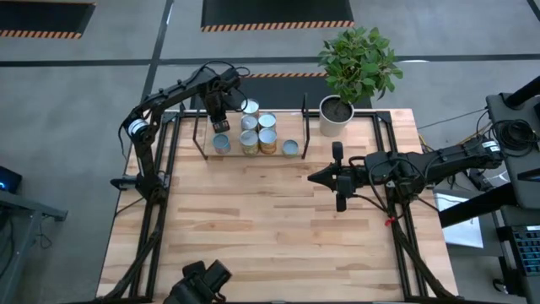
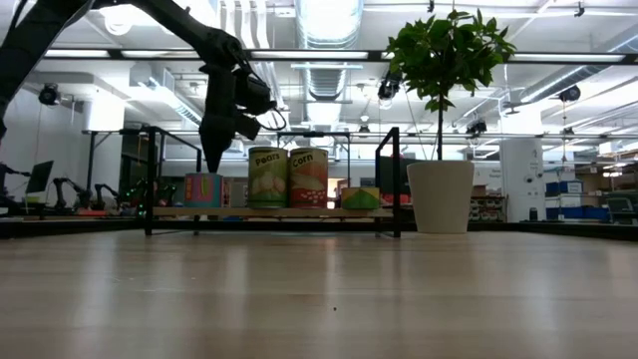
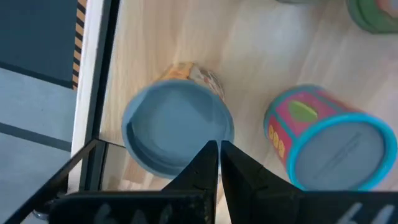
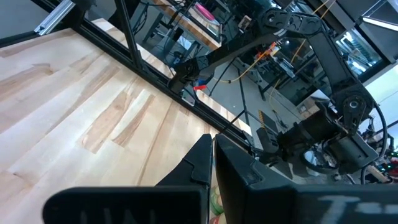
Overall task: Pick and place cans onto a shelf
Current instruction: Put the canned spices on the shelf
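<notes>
Hovering over the left end of the shelf point(image 1: 253, 154): left claw point(image 1: 220, 124), fingers point(image 3: 205, 163) clenched together with nothing between them. Directly below the tips, a blue-topped can point(image 3: 176, 127), standing upright on the shelf board, apart from the claw, not gripped. Just beside it in the left wrist view, a second can point(image 3: 326, 143) with pink label and pale-blue rim, seen tilted by the camera angle.

Counted from the high view, seven cans on the shelf: one under the left claw point(image 1: 221, 143), one behind near the back rail point(image 1: 251, 107), a tight group of four tops in the middle point(image 1: 258, 132), and a lone blue-topped one point(image 1: 290, 148) at the right end. Exact total hard to fix, since some stand behind others. Seen from the low view, tall cans labelled with pears point(image 2: 267, 178) and corn point(image 2: 308, 178) side by side.

Resting over the bare tabletop point(image 1: 253, 228) right of centre, well apart from the shelf: right claw point(image 1: 339, 177), fingers shut on nothing. One white plant pot point(image 1: 335, 116) beside the shelf's right end.
</notes>
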You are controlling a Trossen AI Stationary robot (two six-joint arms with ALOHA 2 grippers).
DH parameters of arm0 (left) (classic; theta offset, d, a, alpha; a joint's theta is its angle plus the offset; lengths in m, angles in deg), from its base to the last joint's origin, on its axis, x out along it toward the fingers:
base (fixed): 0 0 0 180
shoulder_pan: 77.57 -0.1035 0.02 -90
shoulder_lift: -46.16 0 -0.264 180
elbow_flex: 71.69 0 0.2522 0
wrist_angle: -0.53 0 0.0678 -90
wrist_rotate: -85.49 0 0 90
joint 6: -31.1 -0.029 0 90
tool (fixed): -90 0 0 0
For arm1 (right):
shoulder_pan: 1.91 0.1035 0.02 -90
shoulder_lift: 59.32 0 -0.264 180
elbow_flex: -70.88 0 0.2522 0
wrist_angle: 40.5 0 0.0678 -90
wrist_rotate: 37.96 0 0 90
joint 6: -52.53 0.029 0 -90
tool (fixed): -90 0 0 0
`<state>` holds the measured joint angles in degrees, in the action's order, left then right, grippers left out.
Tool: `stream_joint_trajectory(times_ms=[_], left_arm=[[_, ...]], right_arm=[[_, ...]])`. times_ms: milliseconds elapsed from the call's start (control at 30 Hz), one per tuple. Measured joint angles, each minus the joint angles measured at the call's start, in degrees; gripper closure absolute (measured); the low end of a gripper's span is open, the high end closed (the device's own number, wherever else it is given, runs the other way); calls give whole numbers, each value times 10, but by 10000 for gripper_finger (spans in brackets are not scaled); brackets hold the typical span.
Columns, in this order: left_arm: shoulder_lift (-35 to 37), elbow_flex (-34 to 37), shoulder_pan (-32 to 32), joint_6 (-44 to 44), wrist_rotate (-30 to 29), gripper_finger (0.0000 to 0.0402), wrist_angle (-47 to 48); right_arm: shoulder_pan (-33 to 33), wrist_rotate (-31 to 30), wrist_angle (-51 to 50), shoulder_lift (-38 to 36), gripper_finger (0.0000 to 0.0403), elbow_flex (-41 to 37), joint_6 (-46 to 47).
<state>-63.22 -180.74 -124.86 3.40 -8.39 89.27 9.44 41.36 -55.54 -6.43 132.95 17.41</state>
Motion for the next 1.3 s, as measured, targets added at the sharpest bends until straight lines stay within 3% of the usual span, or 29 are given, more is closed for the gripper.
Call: stream_joint_trajectory(times_ms=[233,733,1000,1300], left_arm=[[-1,2,0,-18,18,401,35],[-2,41,0,-16,13,401,-5],[-2,41,-1,14,-102,402,-6],[5,38,0,25,-101,402,-8]], right_arm=[[0,0,0,0,394,0,0],[0,0,0,0,394,0,0],[0,0,0,0,394,0,-1],[0,0,0,0,394,0,-4]])
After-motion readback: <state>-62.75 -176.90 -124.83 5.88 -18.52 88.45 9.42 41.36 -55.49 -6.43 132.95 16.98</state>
